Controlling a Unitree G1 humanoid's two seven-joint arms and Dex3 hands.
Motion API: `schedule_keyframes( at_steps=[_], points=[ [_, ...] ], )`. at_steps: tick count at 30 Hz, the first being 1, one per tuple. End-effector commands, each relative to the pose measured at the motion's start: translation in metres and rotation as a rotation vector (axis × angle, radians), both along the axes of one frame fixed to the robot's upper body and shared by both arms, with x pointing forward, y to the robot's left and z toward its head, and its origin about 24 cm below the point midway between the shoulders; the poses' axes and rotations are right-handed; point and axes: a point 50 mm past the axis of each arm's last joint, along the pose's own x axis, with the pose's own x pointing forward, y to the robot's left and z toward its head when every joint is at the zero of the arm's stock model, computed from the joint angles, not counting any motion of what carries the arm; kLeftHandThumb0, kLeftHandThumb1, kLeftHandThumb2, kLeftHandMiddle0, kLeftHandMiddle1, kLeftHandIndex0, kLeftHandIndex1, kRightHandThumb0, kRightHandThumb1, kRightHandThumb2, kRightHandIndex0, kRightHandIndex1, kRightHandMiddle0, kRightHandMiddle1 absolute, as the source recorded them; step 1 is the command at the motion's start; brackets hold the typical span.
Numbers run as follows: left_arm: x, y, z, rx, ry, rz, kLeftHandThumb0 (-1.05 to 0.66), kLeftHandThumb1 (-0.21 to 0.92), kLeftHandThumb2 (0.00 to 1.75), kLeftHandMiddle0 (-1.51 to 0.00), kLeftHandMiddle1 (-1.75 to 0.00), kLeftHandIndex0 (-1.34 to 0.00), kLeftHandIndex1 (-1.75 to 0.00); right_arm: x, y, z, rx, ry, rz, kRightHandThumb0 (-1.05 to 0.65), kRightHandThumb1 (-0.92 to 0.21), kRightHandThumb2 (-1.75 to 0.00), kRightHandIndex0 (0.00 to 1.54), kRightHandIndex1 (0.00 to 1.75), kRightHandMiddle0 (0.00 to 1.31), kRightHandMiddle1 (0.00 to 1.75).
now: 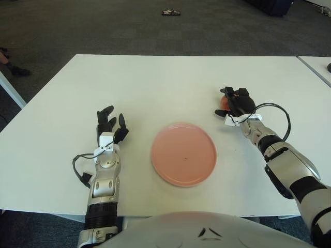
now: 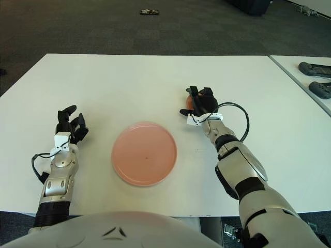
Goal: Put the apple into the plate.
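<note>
A red apple (image 1: 223,102) sits on the white table (image 1: 155,82) to the right of and beyond the pink plate (image 1: 183,153), mostly hidden by my right hand. My right hand (image 1: 234,105) is at the apple, with its fingers curled over the top and the thumb under the near side, not yet closed around it at table height. The apple also shows in the right eye view (image 2: 190,102). My left hand (image 1: 109,126) shows to the left of the plate with its fingers spread and nothing in them. The plate holds nothing.
A second table at the far right carries two dark controllers (image 2: 314,67) (image 2: 321,89). A small dark object (image 1: 170,12) lies on the carpet beyond the table. A black cable (image 1: 276,111) loops off my right wrist.
</note>
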Motion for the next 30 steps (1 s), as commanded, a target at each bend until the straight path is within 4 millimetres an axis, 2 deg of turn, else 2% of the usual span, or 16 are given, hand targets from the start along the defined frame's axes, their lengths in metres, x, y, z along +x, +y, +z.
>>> schedule_keyframes(
  at_steps=[1,12,13,14,15,16,17,19,20,22,24,30],
  points=[
    [-0.0014,0.0033,0.0018,0.010,0.002,0.003,-0.72,0.92,0.78,-0.31,-0.44,0.00,-0.94,-0.0343,-0.0216,-0.0413,-0.059,0.203,-0.064,-0.74,-0.92,-0.51,0.04,0.96,0.00,0.84],
    [-0.0018,0.0037,0.0027,0.015,0.000,0.008,-0.72,0.92,0.77,-0.31,-0.43,0.00,-0.96,-0.0344,-0.0210,-0.0419,-0.049,0.210,-0.070,-0.76,-0.92,-0.54,0.04,0.96,0.00,0.84],
    [-0.0018,0.0040,0.0028,0.016,0.000,0.008,-0.72,0.92,0.77,-0.32,-0.43,0.00,-0.96,-0.0347,-0.0209,-0.0423,-0.045,0.211,-0.074,-0.74,-0.92,-0.51,0.06,1.02,0.00,0.97],
    [-0.0019,0.0043,0.0029,0.016,0.000,0.008,-0.72,0.92,0.77,-0.32,-0.43,0.00,-0.96,-0.0354,-0.0209,-0.0431,-0.038,0.212,-0.081,-0.74,-0.92,-0.49,0.07,1.04,0.00,1.01],
    [-0.0019,0.0044,0.0029,0.017,0.000,0.008,-0.72,0.92,0.77,-0.32,-0.43,0.00,-0.96,-0.0359,-0.0209,-0.0437,-0.034,0.212,-0.085,-0.70,-0.89,-0.47,0.14,1.19,0.00,1.26],
    [-0.0019,0.0045,0.0030,0.017,0.000,0.008,-0.72,0.92,0.78,-0.32,-0.44,0.00,-0.96,-0.0363,-0.0212,-0.0440,-0.024,0.211,-0.094,-0.67,-0.86,-0.47,0.18,1.29,0.00,1.43],
    [-0.0019,0.0046,0.0030,0.017,0.001,0.007,-0.72,0.92,0.78,-0.32,-0.44,0.00,-0.96,-0.0365,-0.0214,-0.0441,-0.018,0.210,-0.100,-0.61,-0.83,-0.54,0.22,1.38,0.07,1.49],
    [-0.0020,0.0049,0.0030,0.017,0.002,0.009,-0.72,0.92,0.78,-0.32,-0.44,0.00,-0.96,-0.0365,-0.0211,-0.0436,0.010,0.192,-0.117,-0.49,-0.68,-0.80,0.38,1.60,0.27,1.64],
    [-0.0019,0.0051,0.0030,0.016,0.003,0.010,-0.72,0.92,0.78,-0.33,-0.44,0.00,-0.96,-0.0368,-0.0206,-0.0436,0.024,0.178,-0.127,-0.48,-0.64,-0.85,0.42,1.63,0.31,1.66],
    [-0.0020,0.0059,0.0031,0.016,0.004,0.013,-0.72,0.92,0.78,-0.33,-0.44,0.00,-0.96,-0.0375,-0.0182,-0.0441,0.042,0.156,-0.138,-0.46,-0.52,-1.03,0.58,1.70,0.43,1.71],
    [-0.0020,0.0064,0.0032,0.016,0.005,0.015,-0.72,0.92,0.78,-0.33,-0.44,0.00,-0.96,-0.0384,-0.0148,-0.0449,0.055,0.135,-0.142,-0.45,-0.45,-1.12,0.73,1.72,0.49,1.73],
    [-0.0020,0.0068,0.0033,0.016,0.012,0.019,-0.72,0.92,0.78,-0.34,-0.45,0.00,-0.97,-0.0402,-0.0125,-0.0448,0.129,0.094,-0.168,-0.46,-0.35,-1.26,1.02,1.74,0.58,1.74]
  ],
)
